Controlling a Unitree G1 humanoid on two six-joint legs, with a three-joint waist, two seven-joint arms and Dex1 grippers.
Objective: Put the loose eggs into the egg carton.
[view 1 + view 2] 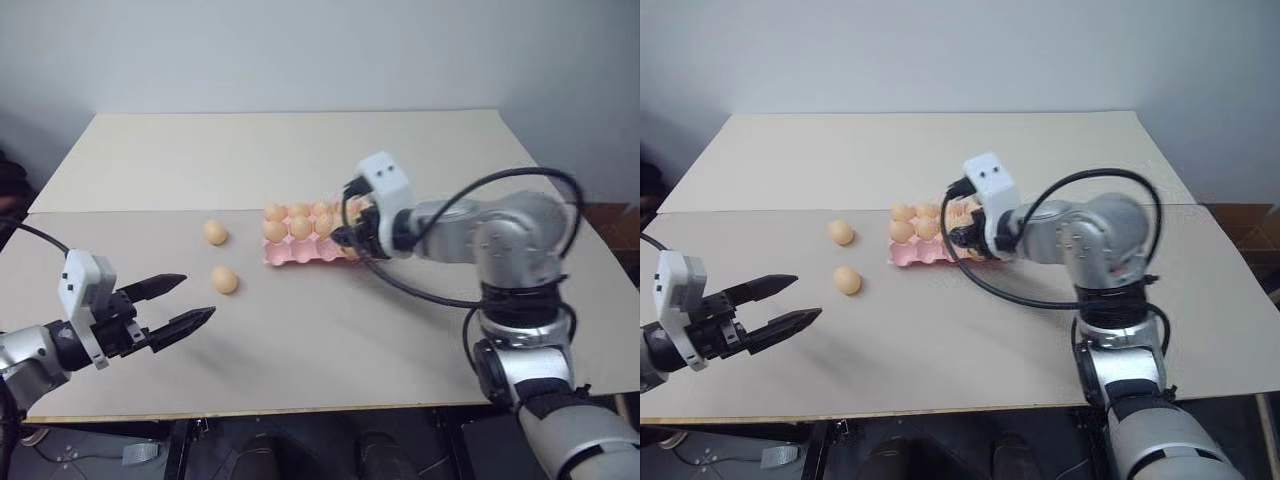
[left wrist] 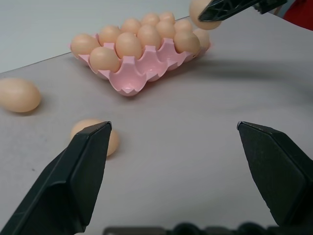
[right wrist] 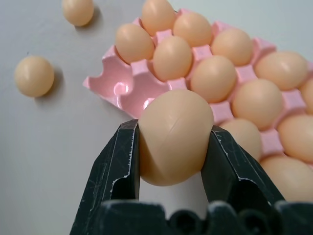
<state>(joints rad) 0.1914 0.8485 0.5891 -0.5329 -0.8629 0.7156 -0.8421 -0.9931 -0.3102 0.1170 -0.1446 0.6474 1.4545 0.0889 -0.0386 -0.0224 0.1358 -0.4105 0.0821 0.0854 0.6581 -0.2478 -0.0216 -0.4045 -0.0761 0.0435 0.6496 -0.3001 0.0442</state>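
Note:
The pale pink egg carton (image 1: 300,254) lies mid-table, most of its cups holding tan eggs. My right gripper (image 3: 173,131) is shut on one egg (image 3: 172,147) and holds it just above the carton's near side, by some bare pink cups (image 3: 121,89). Two loose eggs rest on the table left of the carton, one farther back (image 1: 215,232) and one nearer (image 1: 224,279). My left gripper (image 1: 200,297) hovers open and empty at the front left, pointing toward the nearer egg (image 2: 95,134).
The tabletop is two beige boards with a seam (image 1: 130,211) running across behind the carton. The table's front edge (image 1: 250,412) lies just below my left gripper. A black cable (image 1: 520,180) loops over my right arm.

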